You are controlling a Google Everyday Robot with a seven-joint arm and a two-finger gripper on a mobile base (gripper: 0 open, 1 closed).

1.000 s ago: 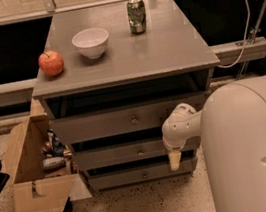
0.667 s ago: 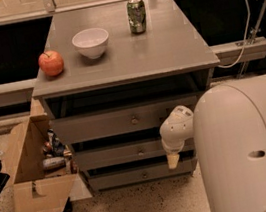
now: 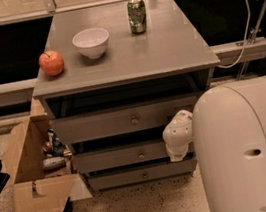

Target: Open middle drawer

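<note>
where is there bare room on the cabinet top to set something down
The cabinet top is bare on its right part, from the can to the right edge, and along the front strip before the bowl. The left and middle hold the apple, bowl and can. The gripper hangs low at the right end of the middle drawer, away from the top.

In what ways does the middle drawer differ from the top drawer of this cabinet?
The top drawer has a taller front than the middle drawer. The top drawer sits just under the tabletop; the middle drawer lies below it. The gripper has its tip level with the middle drawer's right end, below the top drawer's front. Both are grey, each with one small dark knob at its centre.
</note>
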